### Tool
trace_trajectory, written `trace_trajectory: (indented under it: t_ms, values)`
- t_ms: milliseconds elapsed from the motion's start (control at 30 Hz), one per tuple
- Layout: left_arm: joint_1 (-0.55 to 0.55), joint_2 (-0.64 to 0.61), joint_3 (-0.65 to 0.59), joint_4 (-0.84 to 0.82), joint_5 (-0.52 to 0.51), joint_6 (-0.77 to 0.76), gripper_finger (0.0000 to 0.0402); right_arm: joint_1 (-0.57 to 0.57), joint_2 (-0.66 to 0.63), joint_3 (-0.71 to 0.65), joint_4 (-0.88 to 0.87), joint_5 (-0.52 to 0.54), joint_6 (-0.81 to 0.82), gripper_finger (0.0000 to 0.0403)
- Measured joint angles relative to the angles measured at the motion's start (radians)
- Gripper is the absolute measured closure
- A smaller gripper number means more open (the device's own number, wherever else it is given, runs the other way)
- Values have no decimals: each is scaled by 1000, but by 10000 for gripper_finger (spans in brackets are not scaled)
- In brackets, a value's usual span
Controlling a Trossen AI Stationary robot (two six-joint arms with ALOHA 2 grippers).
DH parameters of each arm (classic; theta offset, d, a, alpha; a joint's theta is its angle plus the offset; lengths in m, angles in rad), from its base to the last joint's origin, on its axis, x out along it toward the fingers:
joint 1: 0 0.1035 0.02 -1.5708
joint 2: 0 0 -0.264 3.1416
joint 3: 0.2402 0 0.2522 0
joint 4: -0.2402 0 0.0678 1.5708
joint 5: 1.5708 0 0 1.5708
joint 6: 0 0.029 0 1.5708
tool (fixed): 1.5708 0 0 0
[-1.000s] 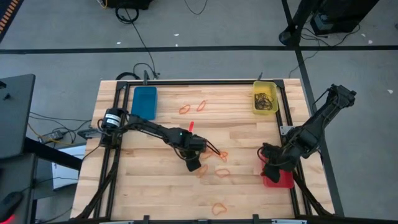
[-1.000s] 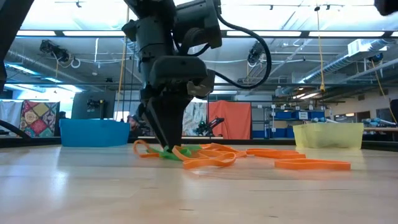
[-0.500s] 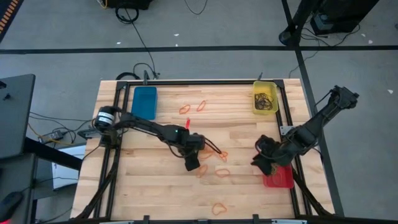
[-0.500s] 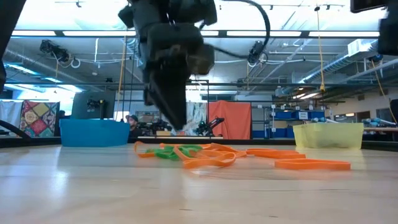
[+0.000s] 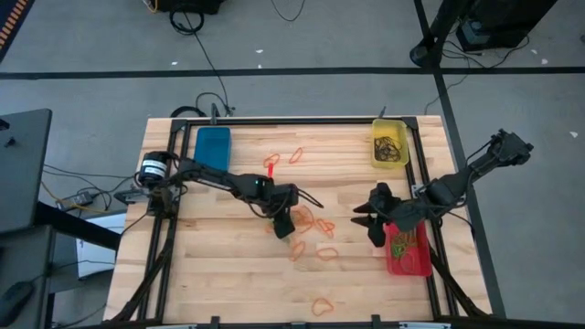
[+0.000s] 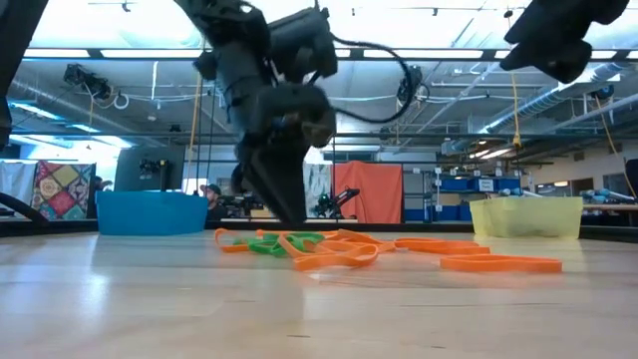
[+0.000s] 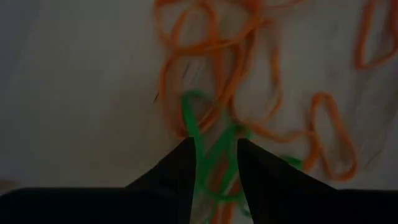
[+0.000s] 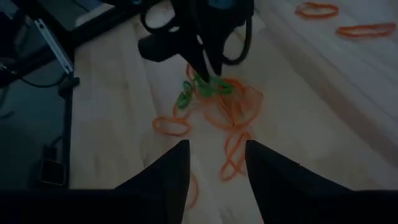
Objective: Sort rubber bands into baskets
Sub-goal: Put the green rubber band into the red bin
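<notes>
Both wrist views are dim and soft. The low view is bright from ceiling strip lights (image 6: 90, 52), with the moving arm (image 6: 274, 110) blurred.

Past the right gripper (image 8: 216, 163), whose two dark fingers (image 8: 169, 174) stand apart with nothing between them, the left gripper (image 8: 205, 70) points down at green rubber bands (image 8: 198, 89) lying tangled beside orange rubber bands (image 8: 231, 115) on the wooden table (image 8: 298, 118).
</notes>
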Motion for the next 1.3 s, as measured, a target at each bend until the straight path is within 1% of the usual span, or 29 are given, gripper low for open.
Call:
trace_trajectory:
  t_ms: [67,200,400,467,533,600,633,700,767,867,967,1033,1100,1167,1233,1300]
  values:
    - [3,0,-40,28,-24,-25,279,-9,16,0,12,0,-23,236]
    - [8,-2,-110,114,-17,-67,279,-23,60,0,19,-4,-19,236]
    - [5,-3,-131,165,4,-85,286,-28,143,0,27,-32,-10,236]
    - [2,-2,-132,171,23,-85,305,-28,171,0,28,-37,-10,236]
    - [0,0,-132,180,62,-85,340,-28,193,-1,30,-48,-2,236]
    - [-3,-5,-132,163,98,-103,381,-31,203,-1,35,-74,56,236]
    - [-3,-7,-133,154,107,-118,390,-34,206,-1,43,-96,108,236]
    - [-5,-29,-136,150,132,-161,391,-52,206,-1,96,-146,180,236]
    - [-18,-64,-126,180,131,-206,393,-76,205,-2,169,-181,191,236]
    - [-47,-131,-90,250,81,-217,397,-123,220,-1,289,-196,169,236]
    - [-68,-179,-62,321,15,-183,397,-177,266,-1,393,-199,176,236]
    - [-70,-199,-50,365,-6,-138,397,-200,301,-2,472,-253,167,233]
    - [-70,-208,-42,379,-2,-113,396,-217,331,-2,581,-335,140,228]
    - [-70,-211,-33,389,7,-103,396,-224,356,-2,667,-378,118,223]
    - [-70,-212,-28,391,25,-82,396,-229,367,-1,721,-357,121,217]
    - [-74,-212,-25,397,38,-71,396,-231,366,-2,719,-289,188,214]
